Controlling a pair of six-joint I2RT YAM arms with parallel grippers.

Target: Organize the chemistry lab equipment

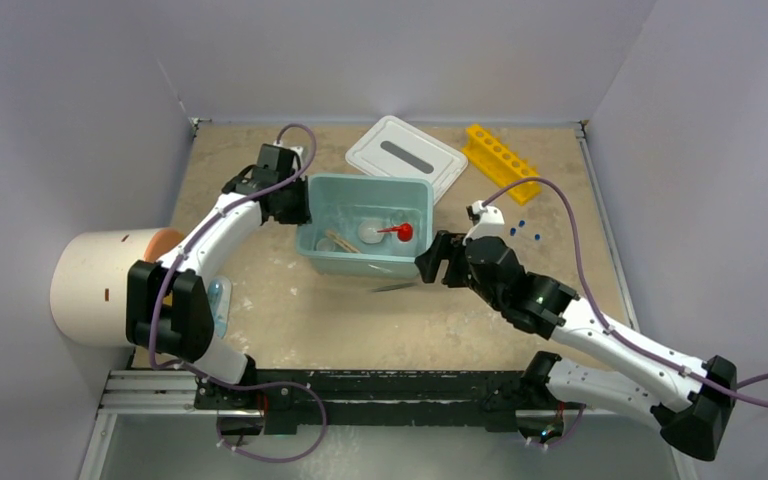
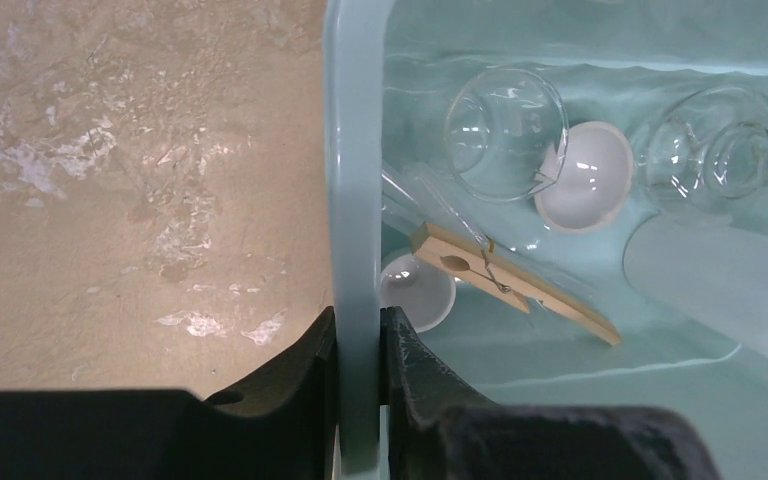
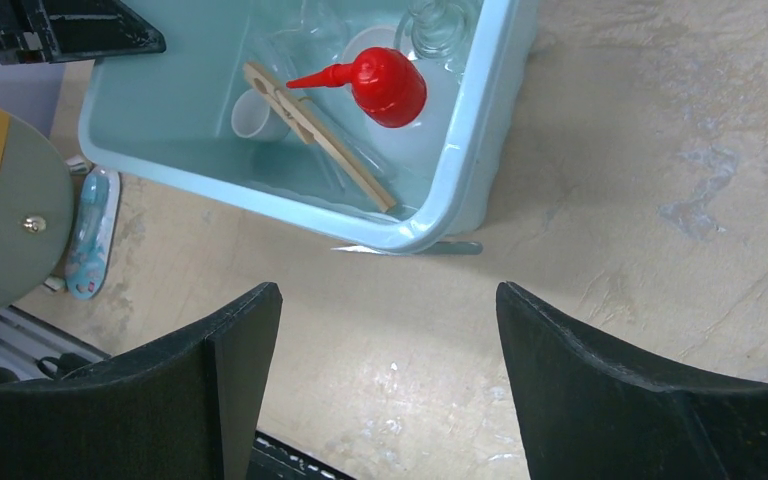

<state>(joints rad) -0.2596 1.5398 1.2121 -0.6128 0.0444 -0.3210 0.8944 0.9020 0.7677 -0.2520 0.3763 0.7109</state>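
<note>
The teal tub [image 1: 420, 215] stands mid-table and holds the squeeze bottle with its red nozzle [image 1: 401, 231], white bowls [image 2: 585, 185], a wooden clamp [image 2: 520, 285] and clear glass flasks [image 2: 505, 130]. My left gripper [image 2: 358, 330] is shut on the tub's left wall [image 2: 355, 200], one finger inside and one outside. My right gripper [image 3: 388, 300] is open and empty above the bare table, just off the tub's near right corner [image 3: 430, 225]. Metal tweezers [image 1: 395, 287] lie by the tub's near edge, and their tip [image 3: 457, 247] shows in the right wrist view. Tiny blue pieces [image 1: 525, 228] lie right of the tub.
The white lid [image 1: 405, 155] lies behind the tub, with a yellow rack [image 1: 500, 162] to its right. The big cream cylinder [image 1: 100, 285] lies at the left edge, with a small clear-blue item [image 1: 218, 300] beside it. Walls close in the table on three sides.
</note>
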